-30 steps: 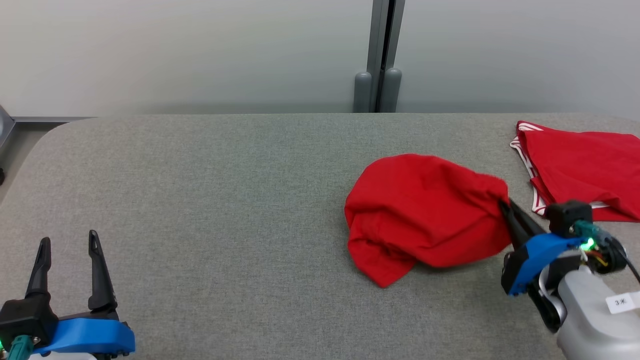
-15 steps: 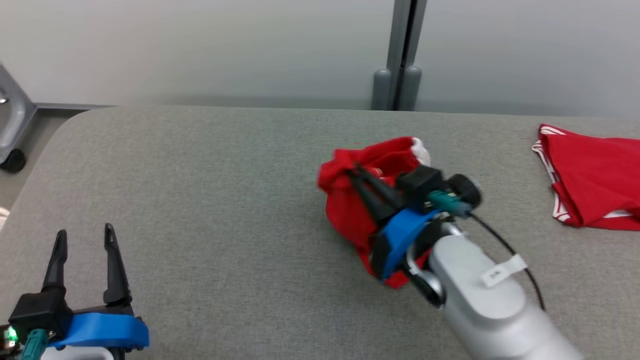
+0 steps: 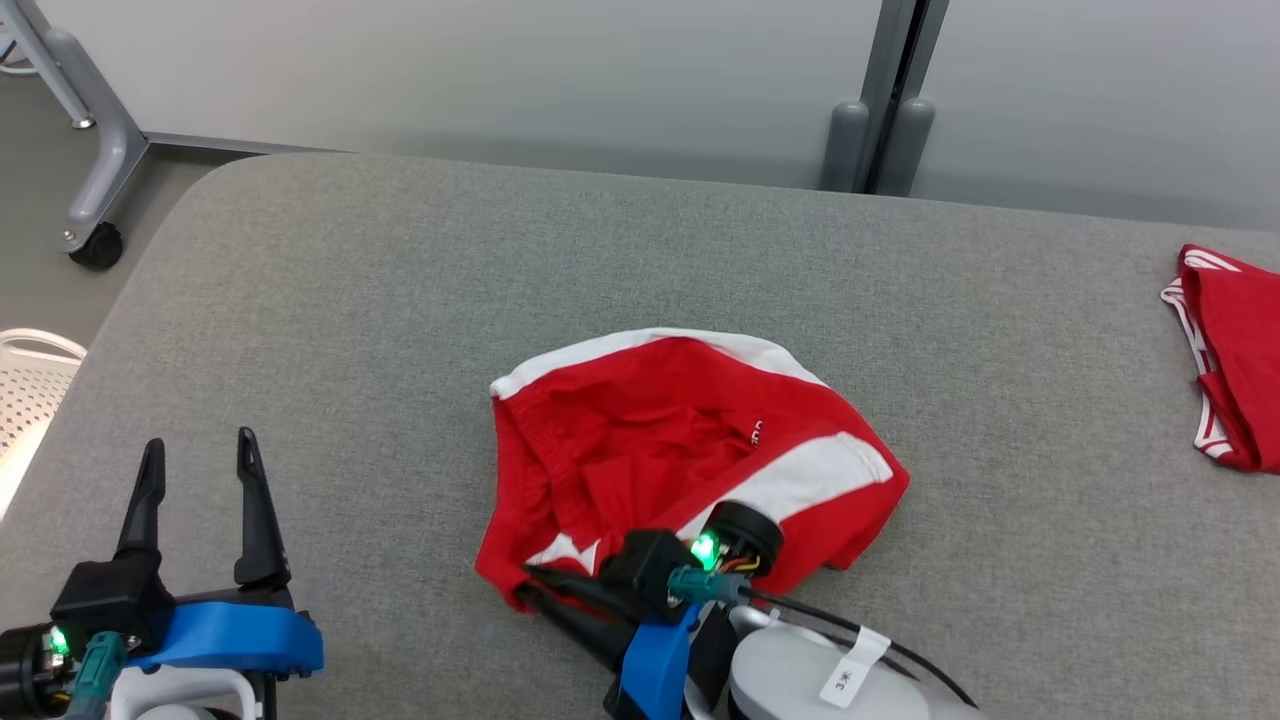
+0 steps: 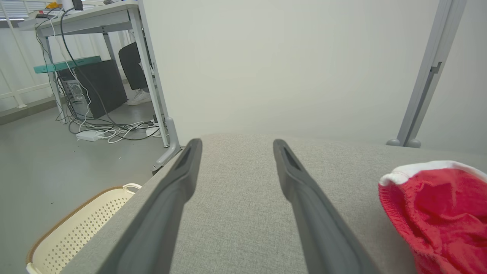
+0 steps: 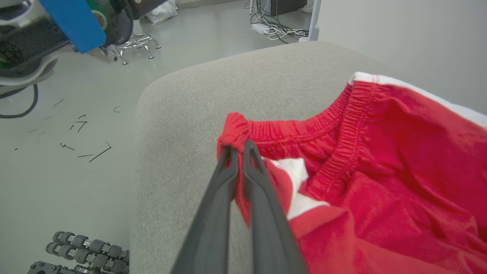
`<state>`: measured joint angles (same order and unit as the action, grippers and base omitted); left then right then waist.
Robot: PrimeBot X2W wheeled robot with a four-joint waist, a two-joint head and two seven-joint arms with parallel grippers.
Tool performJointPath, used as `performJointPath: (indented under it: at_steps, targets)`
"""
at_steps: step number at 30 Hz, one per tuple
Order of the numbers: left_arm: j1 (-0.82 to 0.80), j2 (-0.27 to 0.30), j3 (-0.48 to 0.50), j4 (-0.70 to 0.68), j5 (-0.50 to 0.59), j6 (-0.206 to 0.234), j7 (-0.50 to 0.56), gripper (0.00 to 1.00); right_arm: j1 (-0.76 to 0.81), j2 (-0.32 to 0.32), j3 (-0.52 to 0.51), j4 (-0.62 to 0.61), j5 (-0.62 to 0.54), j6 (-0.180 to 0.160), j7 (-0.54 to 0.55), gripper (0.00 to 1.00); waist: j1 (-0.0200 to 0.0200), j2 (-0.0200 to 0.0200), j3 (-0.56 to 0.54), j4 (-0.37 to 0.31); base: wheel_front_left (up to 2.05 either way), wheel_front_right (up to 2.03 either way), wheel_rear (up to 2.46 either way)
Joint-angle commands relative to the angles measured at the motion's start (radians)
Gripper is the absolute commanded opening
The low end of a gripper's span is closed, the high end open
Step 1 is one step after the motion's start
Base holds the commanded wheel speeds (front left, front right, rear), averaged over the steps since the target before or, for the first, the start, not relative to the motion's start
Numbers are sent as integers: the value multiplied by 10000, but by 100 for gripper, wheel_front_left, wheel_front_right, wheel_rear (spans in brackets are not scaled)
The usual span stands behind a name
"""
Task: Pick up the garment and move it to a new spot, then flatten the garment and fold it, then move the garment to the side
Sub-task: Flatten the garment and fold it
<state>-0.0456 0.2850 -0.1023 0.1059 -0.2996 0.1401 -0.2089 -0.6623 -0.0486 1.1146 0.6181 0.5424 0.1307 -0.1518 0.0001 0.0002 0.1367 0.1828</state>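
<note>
Lab or test office here, no home. Head camera: grey padded work table (image 3: pixel 400 300), pale partition panels (image 3: pixel 500 80) behind, a grey post (image 3: pixel 880 130) at one o'clock, a castored frame leg (image 3: pixel 95 200) at ten. Left wrist picks out a desk (image 4: pixel 87 19) at eleven, computer tower (image 4: pixel 93 89) beneath, cables (image 4: pixel 110 131) strewn over bare grey floor (image 4: pixel 45 171), and what looks like a seated person's shoe (image 4: pixel 139 98).

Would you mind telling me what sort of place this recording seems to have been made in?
Probably an office or lab test room: a desk with a computer tower and loose cables on the floor, near a grey padded table holding a red garment.
</note>
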Motion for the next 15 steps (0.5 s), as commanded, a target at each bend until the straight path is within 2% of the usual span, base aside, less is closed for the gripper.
performJointPath:
  at_steps: [1, 2, 5, 8, 12, 15]
  targets:
    - [-146, -16, 5, 47, -28, 3, -56, 100, 57, -38, 98, -55, 62, 1, -82, 48, -1, -2, 14, 2, 0, 0, 0]
    - [-200, -43, -33, 75, -24, 10, -68, 100, 115, -30, 308, -65, 191, 1, -95, 100, -1, -2, 20, -1, 0, 0, 0]
    - [-304, -32, -86, 178, -23, -25, -79, 100, 72, -36, 548, -29, 506, 1, -264, 100, -1, -2, -10, -65, 0, 0, 0]
    - [-266, 22, -40, 224, -31, 45, -116, 100, -201, -37, 292, 178, 789, 1, -561, 100, -1, -2, -113, -259, 0, 0, 0]
    - [31, 144, 93, 189, -74, 126, -116, 100, -451, -39, -640, 775, 725, 1, -954, 100, -1, -2, -368, -667, 0, 0, 0]
    - [216, 203, 131, 60, -85, 184, -87, 100, -556, -41, -1805, 1400, 299, 1, -1102, 100, -1, -2, -523, -970, 0, 0, 0]
